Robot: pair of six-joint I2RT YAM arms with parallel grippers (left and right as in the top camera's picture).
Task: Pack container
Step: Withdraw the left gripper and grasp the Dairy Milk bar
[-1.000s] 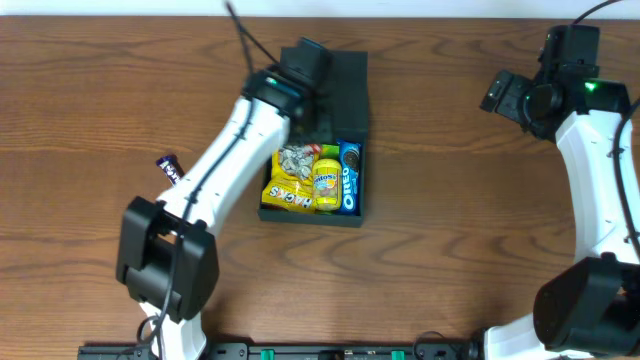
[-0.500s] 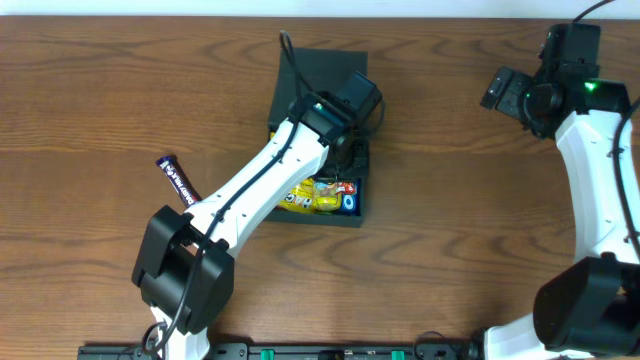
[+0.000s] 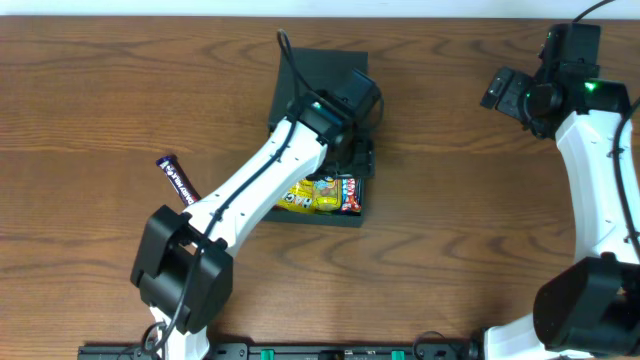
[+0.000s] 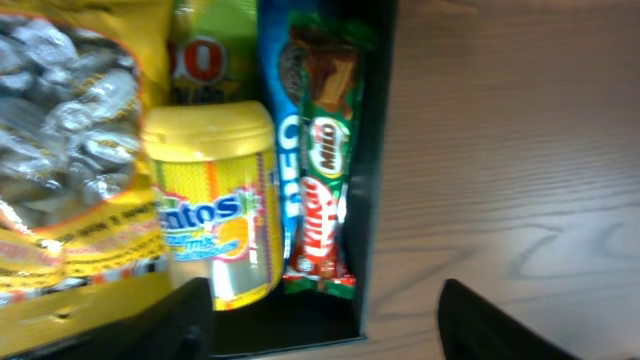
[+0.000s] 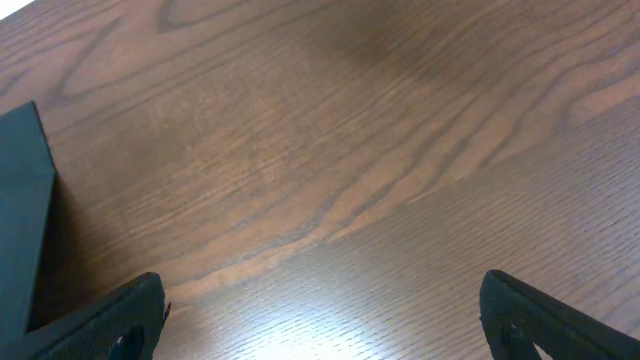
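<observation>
The dark container (image 3: pixel 318 219) sits mid-table with its flap lid (image 3: pixel 315 72) folded back. It holds a yellow candy bag (image 4: pixel 70 170), a yellow Mentos bottle (image 4: pixel 215 210), a blue Oreo pack (image 4: pixel 283 150) and a red-green KitKat Milo bar (image 4: pixel 325 180) lying against the right wall (image 4: pixel 378 200). My left gripper (image 3: pixel 358 160) hovers over that right side, open, with nothing between its fingers (image 4: pixel 325 328). My right gripper (image 3: pixel 500 92) hangs at the far right, open over bare wood (image 5: pixel 330 320). The container's corner (image 5: pixel 20 220) shows at the left edge of the right wrist view.
A purple snack bar (image 3: pixel 178 178) lies on the wooden table, left of the container and beside my left arm.
My left arm swung over the container's right side. Its jaws have opened, leaving the red-green bar on top of the Oreo pack. The right arm has not moved.
</observation>
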